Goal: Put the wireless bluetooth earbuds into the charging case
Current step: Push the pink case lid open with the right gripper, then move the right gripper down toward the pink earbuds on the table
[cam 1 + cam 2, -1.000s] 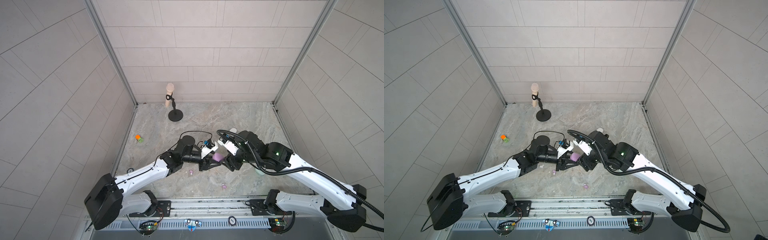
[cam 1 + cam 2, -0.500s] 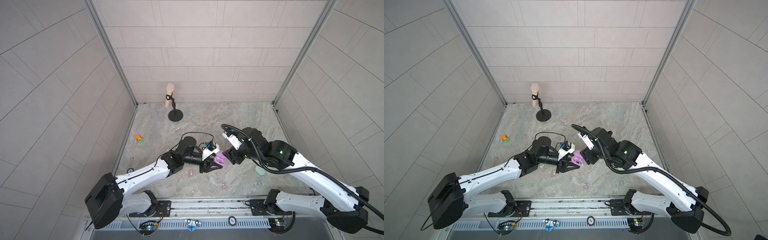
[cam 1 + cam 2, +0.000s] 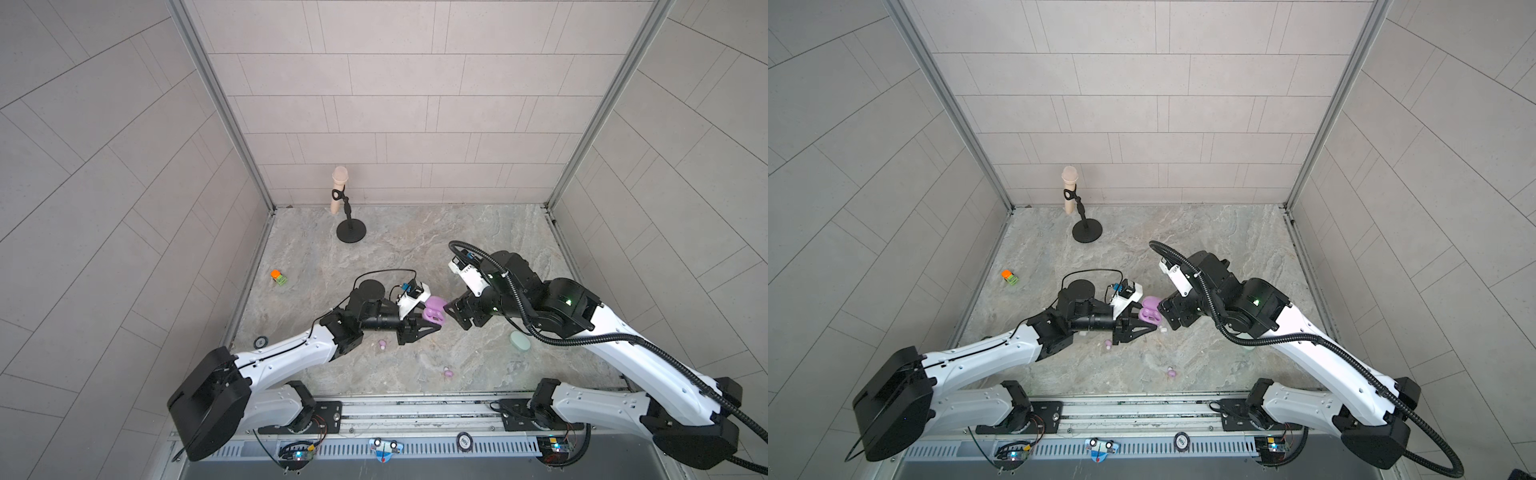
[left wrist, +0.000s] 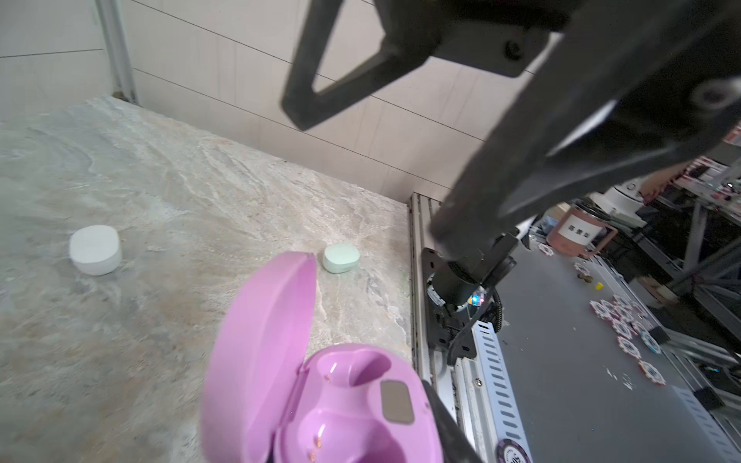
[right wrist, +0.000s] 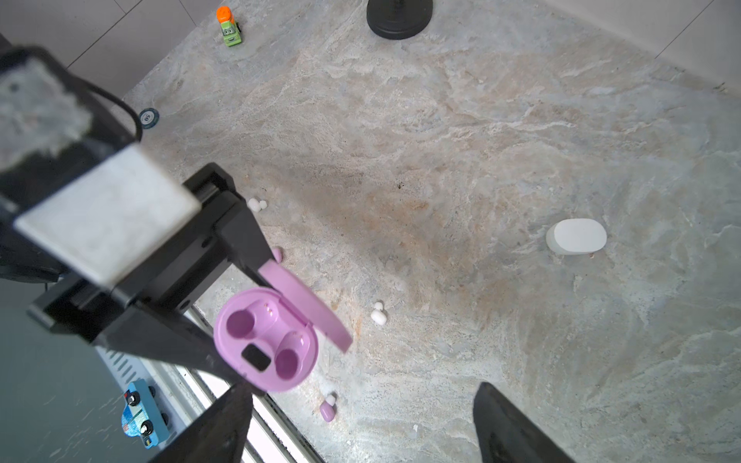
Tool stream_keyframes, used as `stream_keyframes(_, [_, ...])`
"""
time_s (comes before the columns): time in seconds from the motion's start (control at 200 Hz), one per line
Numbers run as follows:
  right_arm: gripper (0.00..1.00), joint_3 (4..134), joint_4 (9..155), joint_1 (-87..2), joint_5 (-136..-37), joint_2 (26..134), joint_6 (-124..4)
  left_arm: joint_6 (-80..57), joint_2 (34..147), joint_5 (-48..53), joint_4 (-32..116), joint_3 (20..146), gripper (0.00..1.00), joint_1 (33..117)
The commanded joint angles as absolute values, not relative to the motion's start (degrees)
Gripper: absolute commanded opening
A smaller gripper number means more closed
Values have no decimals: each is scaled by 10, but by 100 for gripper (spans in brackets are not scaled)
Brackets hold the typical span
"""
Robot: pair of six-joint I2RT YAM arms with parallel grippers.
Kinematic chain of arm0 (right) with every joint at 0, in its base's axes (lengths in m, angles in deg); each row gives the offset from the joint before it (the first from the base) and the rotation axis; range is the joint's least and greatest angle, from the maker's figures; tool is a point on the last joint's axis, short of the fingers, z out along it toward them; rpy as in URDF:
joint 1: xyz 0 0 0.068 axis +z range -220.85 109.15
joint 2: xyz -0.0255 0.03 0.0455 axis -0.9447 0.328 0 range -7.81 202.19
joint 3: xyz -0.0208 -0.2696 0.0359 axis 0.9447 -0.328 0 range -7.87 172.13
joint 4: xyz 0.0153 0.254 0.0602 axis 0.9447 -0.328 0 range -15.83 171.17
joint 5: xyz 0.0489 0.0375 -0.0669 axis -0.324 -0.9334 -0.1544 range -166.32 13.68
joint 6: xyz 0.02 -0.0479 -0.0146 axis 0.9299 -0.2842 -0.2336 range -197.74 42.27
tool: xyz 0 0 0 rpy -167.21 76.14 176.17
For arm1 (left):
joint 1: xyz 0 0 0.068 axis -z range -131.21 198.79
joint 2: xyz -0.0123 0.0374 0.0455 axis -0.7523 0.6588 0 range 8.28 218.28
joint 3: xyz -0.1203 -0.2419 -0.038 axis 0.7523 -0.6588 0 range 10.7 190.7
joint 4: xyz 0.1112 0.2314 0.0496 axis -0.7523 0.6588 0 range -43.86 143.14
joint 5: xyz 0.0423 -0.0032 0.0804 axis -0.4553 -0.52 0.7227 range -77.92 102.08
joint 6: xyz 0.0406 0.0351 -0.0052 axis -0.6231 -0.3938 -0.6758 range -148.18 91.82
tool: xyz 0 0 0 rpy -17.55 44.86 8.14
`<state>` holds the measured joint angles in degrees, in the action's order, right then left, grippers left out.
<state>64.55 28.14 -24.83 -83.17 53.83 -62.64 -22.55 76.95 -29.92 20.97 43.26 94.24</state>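
Note:
My left gripper (image 3: 431, 318) is shut on the base of a lilac charging case (image 3: 434, 309) (image 5: 266, 340), held above the table. Its lid (image 5: 304, 304) stands open and both wells are empty in the left wrist view (image 4: 345, 405). My right gripper (image 3: 455, 317) (image 5: 361, 405) is open and empty, just right of the case and not touching it. On the table lie lilac earbuds (image 5: 326, 409) (image 3: 382, 344) and white earbuds (image 5: 378, 314) (image 5: 256, 204). One more lilac earbud (image 5: 276, 253) peeks out beside the left finger.
A shut white case (image 5: 577, 236) and a shut mint-green case (image 3: 519, 341) lie on the right side. A microphone on a black stand (image 3: 349, 216) is at the back, a toy car (image 3: 278, 277) and a poker chip (image 3: 260, 342) at the left edge.
My right gripper has drawn back to the right, away from the lilac case, and opened wider. The case lid now stands open. The left gripper keeps its hold.

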Motion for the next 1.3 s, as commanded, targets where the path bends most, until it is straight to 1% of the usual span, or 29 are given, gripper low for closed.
stream_keyframes(0.0, [90, 647, 251, -252, -861, 517, -583, -212, 735, -259, 166, 418, 17, 926])
stream_keyframes(0.12, [90, 596, 252, -252, -864, 498, -541, -212, 715, -233, 163, 404, 17, 907])
stream_keyframes(0.235, [90, 508, 288, -247, -866, 477, -500, -206, 700, -214, 148, 390, 18, 893])
stream_keyframes(0.325, [90, 450, 312, -220, -830, 476, -481, -203, 692, -202, 136, 377, 18, 887])
stream_keyframes(0.426, [89, 417, 314, -185, -777, 495, -462, -194, 683, -190, 117, 359, 18, 883])
stream_keyframes(0.556, [81, 388, 319, -154, -751, 529, -443, -190, 664, -171, 109, 344, 17, 878])
stream_keyframes(0.696, [76, 373, 327, -116, -734, 575, -427, -190, 639, -158, 118, 330, 18, 875])
stream_keyframes(0.856, [77, 361, 368, -60, -720, 625, -415, -191, 610, -140, 135, 318, 18, 873])
stream_keyframes(0.981, [77, 367, 374, -32, -719, 667, -417, -194, 594, -127, 150, 314, 18, 872])
stream_keyframes(1.292, [78, 393, 351, -16, -717, 744, -443, -197, 590, -119, 154, 319, 18, 865])
